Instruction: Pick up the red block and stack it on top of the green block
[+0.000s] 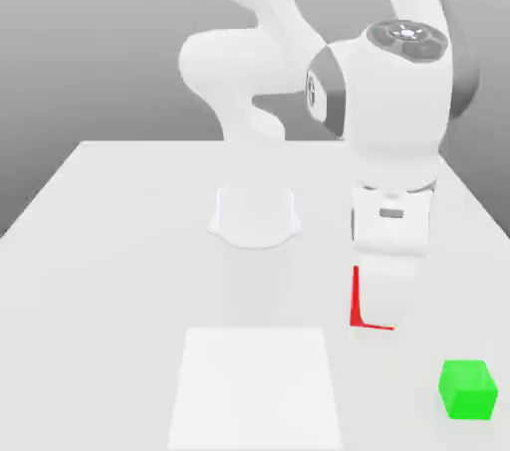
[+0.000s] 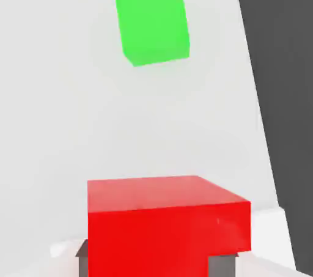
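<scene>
My claw (image 1: pixel 379 325) clenched on red block (image 1: pixel 356 310) — gripped between both fingers, mostly hidden behind them in exterior view. Green block (image 1: pixel 467 389) sits on table (image 1: pixel 100 339), apart from claw — toward four o'clock of it in exterior view. White square (image 1: pixel 256 387) lies toward seven o'clock of claw.

We see a pale worktop (image 1: pixel 110 290), with a white square (image 1: pixel 256 389) on it; behind is a plain grey wall (image 1: pixel 110 41).

Two blocks, one robot arm
One red block (image 1: pixel 356 312), one green block (image 1: pixel 468 390), one white square (image 1: pixel 255 387) left of the green in the exterior view.
</scene>
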Controlling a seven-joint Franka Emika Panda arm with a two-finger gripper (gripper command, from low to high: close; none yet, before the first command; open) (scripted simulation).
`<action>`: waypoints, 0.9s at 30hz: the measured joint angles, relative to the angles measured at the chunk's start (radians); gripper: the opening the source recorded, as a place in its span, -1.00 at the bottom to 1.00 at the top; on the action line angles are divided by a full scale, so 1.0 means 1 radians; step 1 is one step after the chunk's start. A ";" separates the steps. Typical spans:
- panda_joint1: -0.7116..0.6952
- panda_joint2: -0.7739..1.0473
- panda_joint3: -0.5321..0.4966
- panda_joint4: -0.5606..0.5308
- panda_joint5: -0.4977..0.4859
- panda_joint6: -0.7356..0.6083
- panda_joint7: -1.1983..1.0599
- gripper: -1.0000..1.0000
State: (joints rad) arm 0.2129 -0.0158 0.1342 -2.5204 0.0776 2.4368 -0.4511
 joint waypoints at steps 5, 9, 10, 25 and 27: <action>0.044 0.029 0.019 0.045 -0.023 -0.006 -0.142 -1.00; 0.071 0.063 0.036 0.074 -0.048 0.011 -0.249 -1.00; 0.078 0.073 0.040 0.080 -0.055 0.018 -0.275 -1.00; 0.151 0.342 0.046 0.134 -0.211 0.267 -0.431 1.00; 0.151 0.342 0.046 0.134 -0.211 0.267 -0.431 1.00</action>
